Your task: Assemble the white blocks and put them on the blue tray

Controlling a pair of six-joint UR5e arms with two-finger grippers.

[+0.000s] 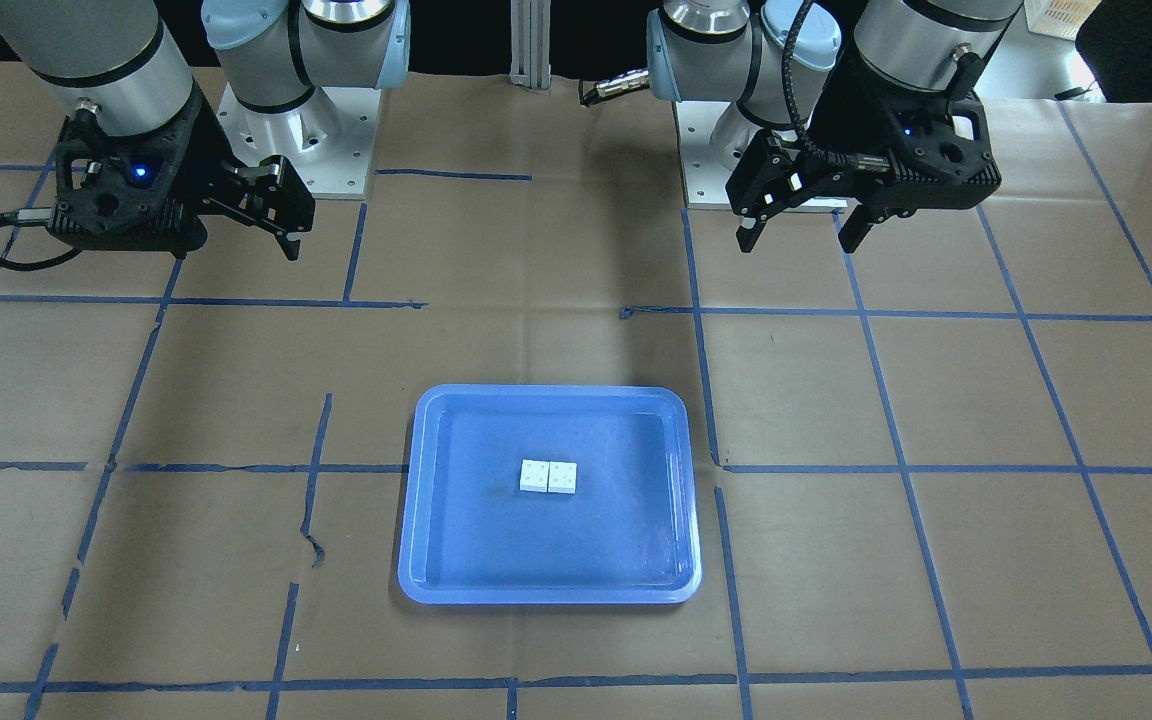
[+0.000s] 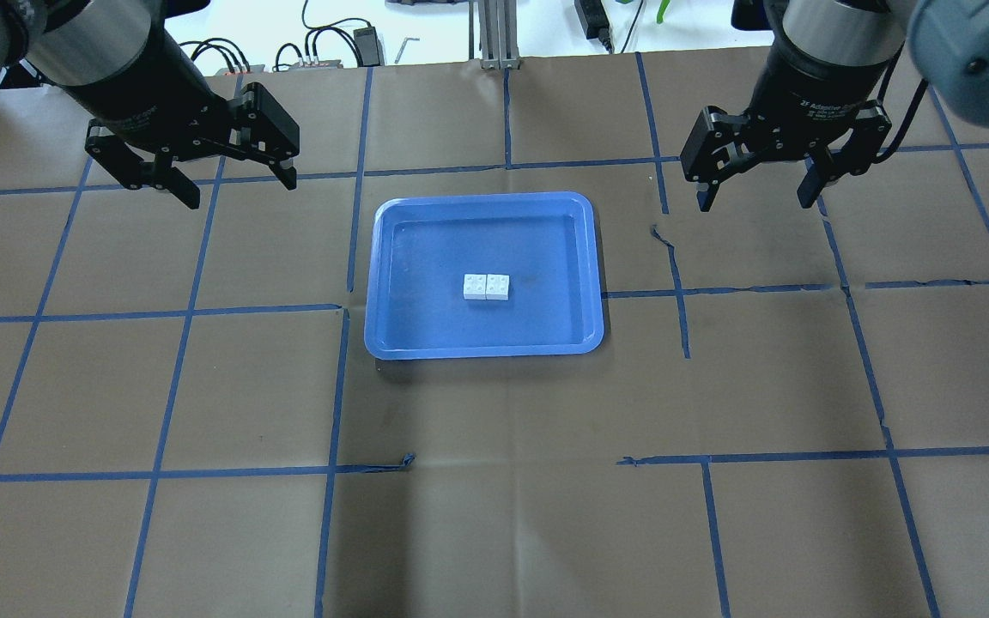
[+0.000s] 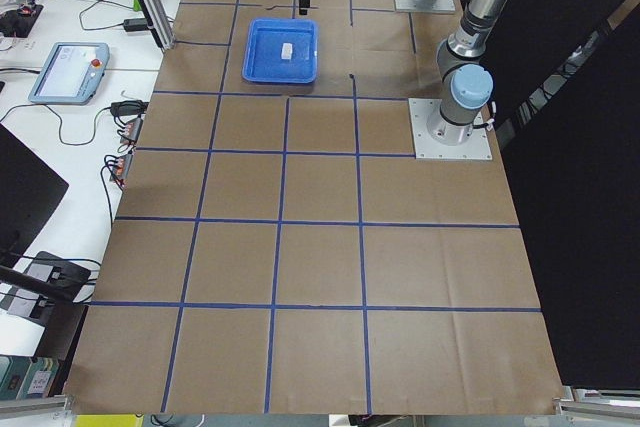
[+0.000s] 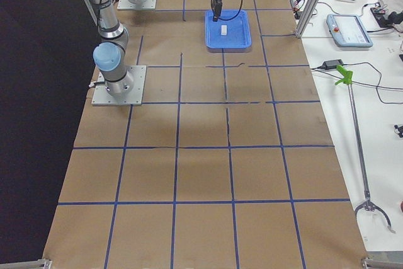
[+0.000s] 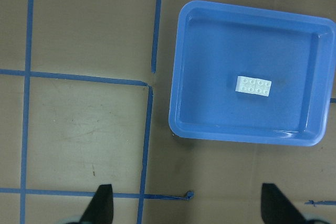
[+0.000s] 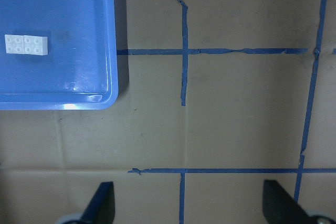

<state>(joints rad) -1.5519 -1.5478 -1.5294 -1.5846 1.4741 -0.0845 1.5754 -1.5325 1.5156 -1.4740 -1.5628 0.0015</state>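
Note:
The two white blocks (image 2: pixel 487 287) lie side by side, touching, in the middle of the blue tray (image 2: pixel 372 283). They also show in the front view (image 1: pixel 549 477), the left wrist view (image 5: pixel 253 86) and the right wrist view (image 6: pixel 26 44). My left gripper (image 2: pixel 240 190) is open and empty, raised above the table to the tray's far left. My right gripper (image 2: pixel 755 203) is open and empty, raised to the tray's far right. In the front view the left gripper (image 1: pixel 800 245) is on the right and the right gripper (image 1: pixel 281 228) on the left, both well away from the tray (image 1: pixel 416 500).
Brown paper with blue tape lines (image 2: pixel 348 309) covers the table. The arm bases (image 1: pixel 296 150) stand at the robot's side. Cables and a pendant (image 3: pixel 70 72) lie on the white bench beyond the table's far edge.

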